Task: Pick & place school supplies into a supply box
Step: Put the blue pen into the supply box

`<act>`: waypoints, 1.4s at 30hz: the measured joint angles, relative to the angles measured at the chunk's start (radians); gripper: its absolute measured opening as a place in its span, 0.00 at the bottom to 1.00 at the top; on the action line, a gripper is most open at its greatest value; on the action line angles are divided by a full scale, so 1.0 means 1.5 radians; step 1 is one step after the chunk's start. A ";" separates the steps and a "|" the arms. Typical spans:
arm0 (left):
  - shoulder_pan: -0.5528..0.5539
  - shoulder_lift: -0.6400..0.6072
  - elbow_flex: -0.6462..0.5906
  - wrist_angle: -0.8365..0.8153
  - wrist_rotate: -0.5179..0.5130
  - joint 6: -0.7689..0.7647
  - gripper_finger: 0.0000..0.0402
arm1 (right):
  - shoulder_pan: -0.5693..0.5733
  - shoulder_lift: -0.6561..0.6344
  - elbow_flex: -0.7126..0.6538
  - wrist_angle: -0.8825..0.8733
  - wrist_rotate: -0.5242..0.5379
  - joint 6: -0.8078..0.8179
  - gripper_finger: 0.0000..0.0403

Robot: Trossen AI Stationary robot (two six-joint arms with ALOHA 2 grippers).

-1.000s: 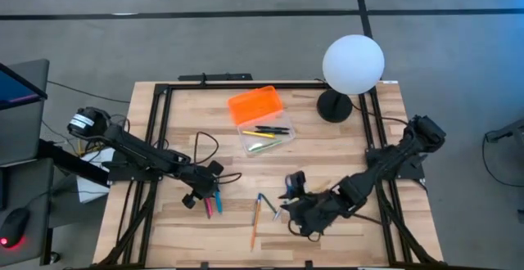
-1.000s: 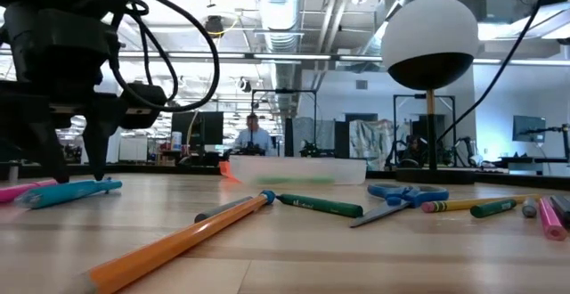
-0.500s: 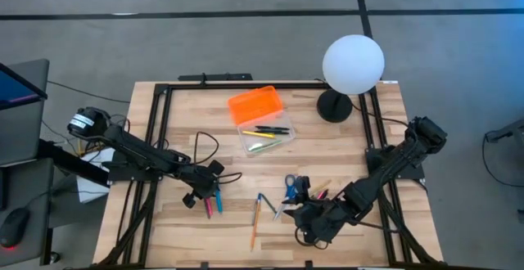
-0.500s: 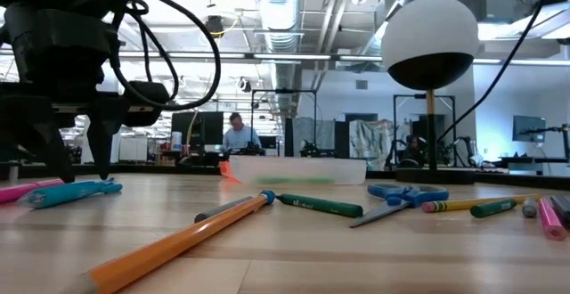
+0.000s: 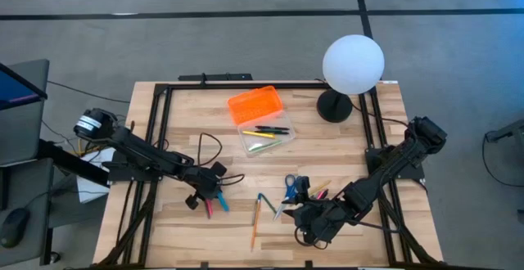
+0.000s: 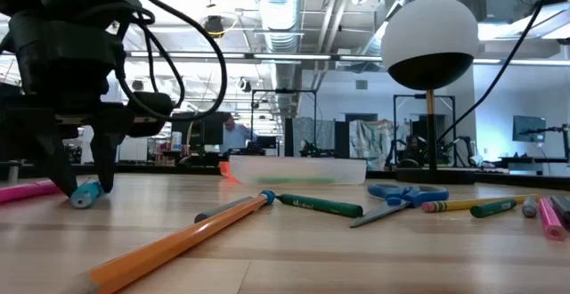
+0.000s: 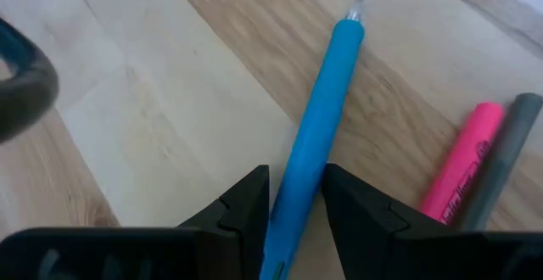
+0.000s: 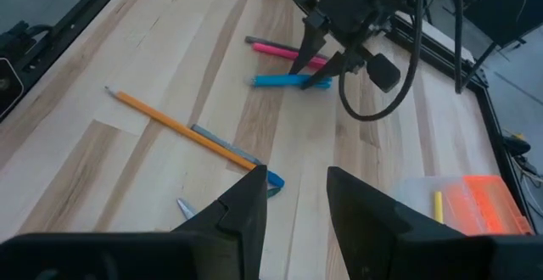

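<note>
My left gripper is down at the table on the left. Its open fingers stand on either side of a blue pen, near the pen's back end. The pen lies flat and nearly fills the gap. A pink marker and a grey pen lie beside it. My right gripper hovers open near the front edge with nothing between its fingers. The supply box is a clear case holding a few pens. Its orange lid lies open on the far side. My left gripper's fingers reach slanting down from the table's left and stand astride the blue pen's back end, along its length. The pen lies on the table. Whether the fingers touch its sides I cannot tell.
An orange pencil, blue-handled scissors, a green marker and more pens lie at front centre. A white globe lamp stands at the far right. Black rails frame the table.
My left gripper has sunk to the table over the blue pen, its opening unchanged. In the low view the pen showed at full length before; now only a short end shows between the fingers. My right gripper has shifted slightly toward the near edge, uncovering the scissors.
</note>
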 joint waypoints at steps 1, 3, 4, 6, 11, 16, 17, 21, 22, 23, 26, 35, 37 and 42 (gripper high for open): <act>0.003 0.000 0.003 -0.005 0.000 -0.006 0.28 | 0.000 0.000 0.000 0.000 0.000 0.000 0.29; 0.010 0.000 0.012 -0.017 0.003 -0.038 0.28 | 0.000 0.000 0.000 0.000 0.000 0.000 0.29; 0.015 -0.001 0.020 -0.028 0.005 -0.057 0.28 | 0.000 0.000 0.000 0.000 0.000 0.000 0.29; 0.023 0.002 0.038 -0.059 0.005 -0.097 0.28 | 0.000 0.000 0.000 0.001 0.000 0.003 0.29; 0.042 0.004 0.071 -0.106 -0.080 -0.153 0.28 | -0.001 0.003 0.000 -0.001 0.000 0.032 0.29; 0.066 0.004 0.078 -0.127 -0.126 -0.156 0.28 | -0.001 0.006 0.000 -0.002 0.000 0.036 0.29; 0.071 0.004 0.078 -0.129 -0.126 -0.156 0.28 | -0.001 0.006 0.000 -0.002 0.000 0.039 0.29; 0.085 0.004 0.078 -0.144 -0.085 -0.143 0.28 | -0.001 0.006 0.000 -0.003 0.001 0.047 0.29; 0.087 0.004 0.078 -0.145 -0.079 -0.144 0.28 | -0.001 0.006 0.000 -0.003 0.001 0.047 0.29; 0.089 0.004 0.078 -0.145 -0.075 -0.154 0.28 | -0.001 0.006 0.000 -0.003 0.001 0.049 0.29; 0.100 0.003 0.078 -0.147 -0.076 -0.208 0.28 | -0.001 0.006 0.000 -0.005 0.001 0.057 0.29; 0.108 0.003 0.078 -0.153 -0.117 -0.254 0.28 | -0.001 0.006 0.000 -0.005 0.002 0.058 0.29; 0.107 0.003 0.078 -0.153 -0.116 -0.219 0.28 | -0.001 0.006 0.000 -0.005 0.002 0.058 0.29; 0.105 0.002 0.078 -0.160 -0.090 -0.132 0.28 | -0.001 0.006 0.000 -0.010 0.002 0.066 0.29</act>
